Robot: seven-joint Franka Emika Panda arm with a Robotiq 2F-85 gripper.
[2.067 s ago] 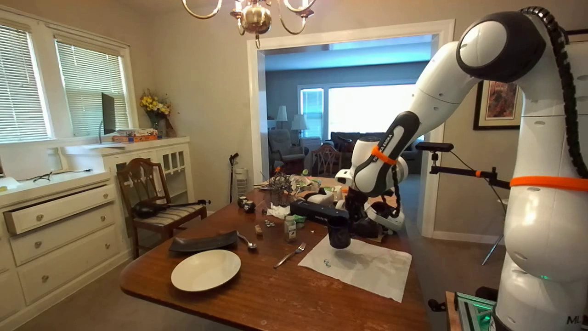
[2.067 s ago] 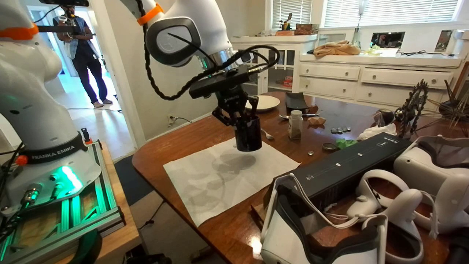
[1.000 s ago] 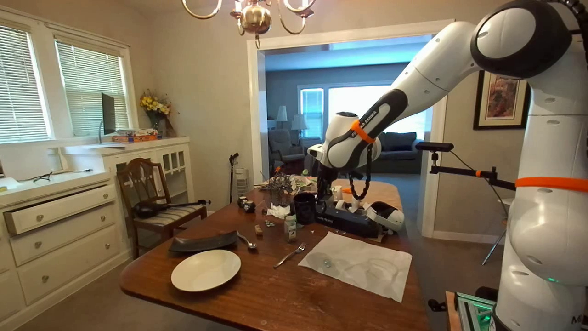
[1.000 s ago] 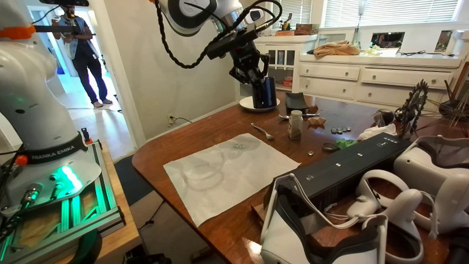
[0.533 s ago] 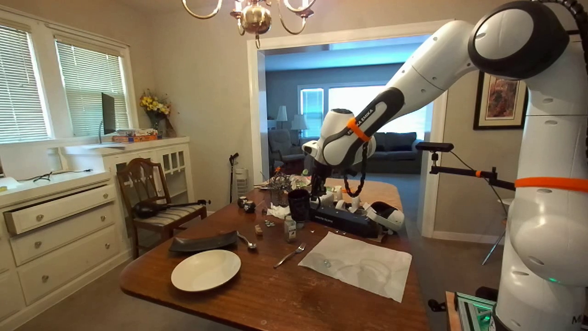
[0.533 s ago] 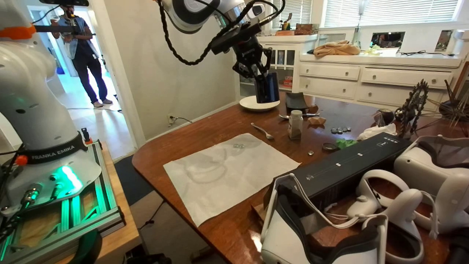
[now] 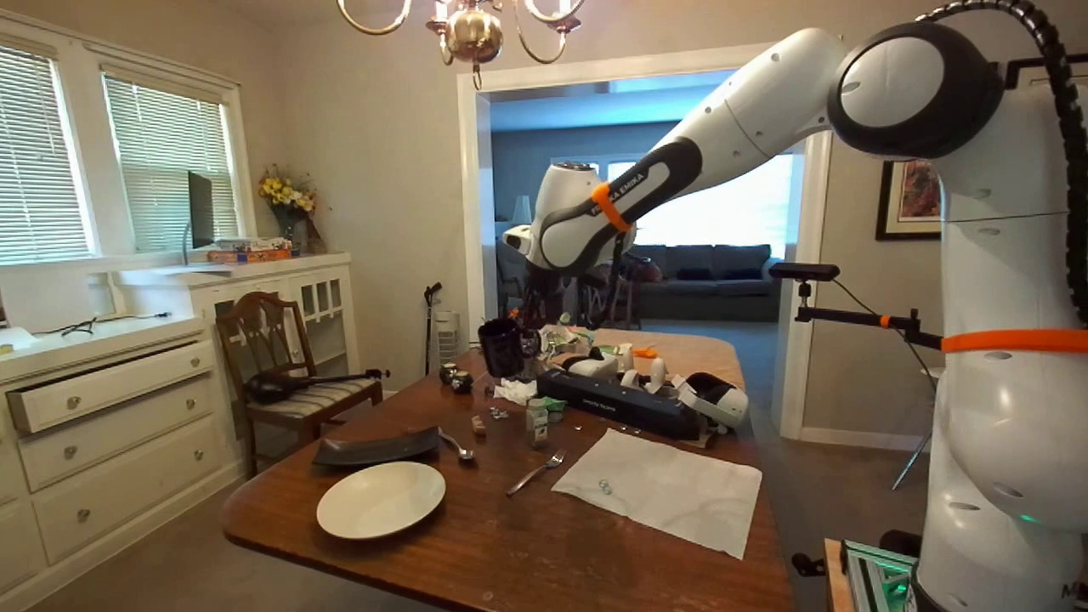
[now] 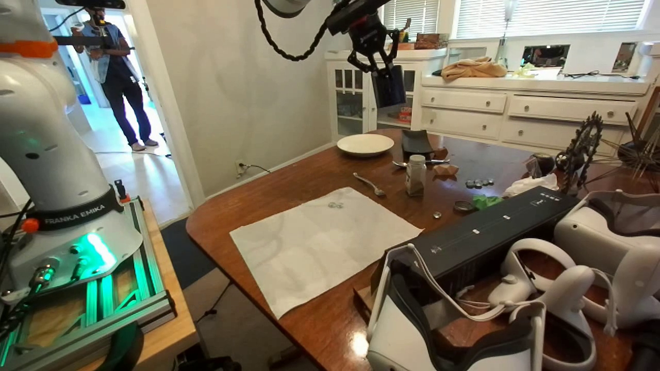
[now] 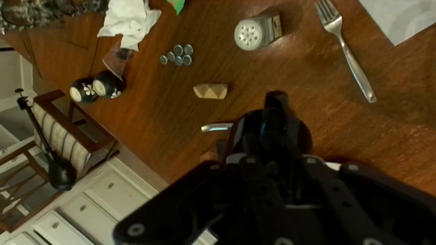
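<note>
Our jaws grip the black mug (image 8: 389, 86), which hangs slightly tilted above the table (image 8: 299, 183), so we do well to squeeze steadily, move slowly and give the shaker (image 8: 416, 176) ample clearance.

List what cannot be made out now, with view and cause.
Inside of the dark cup: too dark in an exterior view.
Contact between gripper and dark cup: wrist view, black against black.
Spoon: wrist view, all but one end hidden behind the dark cup.
Robot arm: middle cut off by the top edge, in an exterior view.
Print on the black box: too small in both exterior views.
</note>
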